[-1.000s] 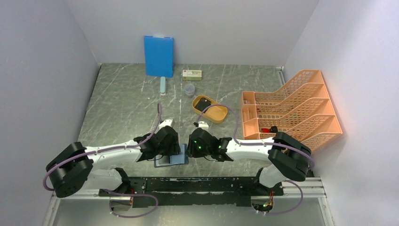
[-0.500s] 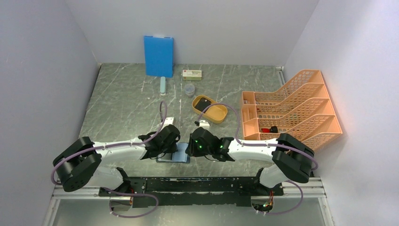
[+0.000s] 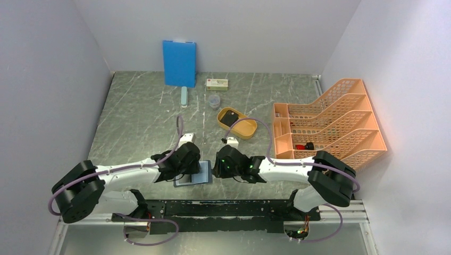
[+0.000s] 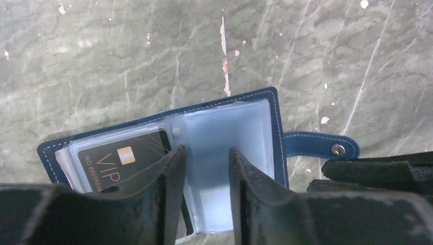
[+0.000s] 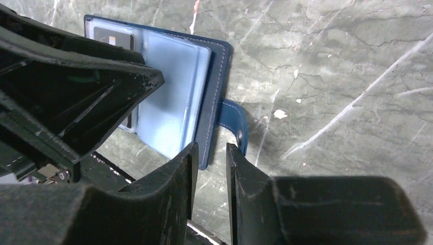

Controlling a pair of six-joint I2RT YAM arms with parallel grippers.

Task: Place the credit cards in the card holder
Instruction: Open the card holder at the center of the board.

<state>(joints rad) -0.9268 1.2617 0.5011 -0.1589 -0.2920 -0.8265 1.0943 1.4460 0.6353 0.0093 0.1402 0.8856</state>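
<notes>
The card holder lies open near the table's front edge, between my two grippers. In the left wrist view it shows pale blue sleeves, with a black VIP card in the left sleeve and the clasp tab sticking out to the right. My left gripper is open, its fingers over the sleeves with nothing between them. My right gripper is open by a narrow gap at the holder's outer edge, beside the tab. From above, the left gripper and the right gripper almost meet over the holder.
A yellow-orange oval tray with a dark card in it sits behind the grippers. An orange file rack stands at the right. A large blue board, a small box, a clear cup and a pale stick are at the back.
The left arm swung forward and to the right half a second ago and has come back. The right gripper has shifted slightly. The holder stays open in about the same place.
</notes>
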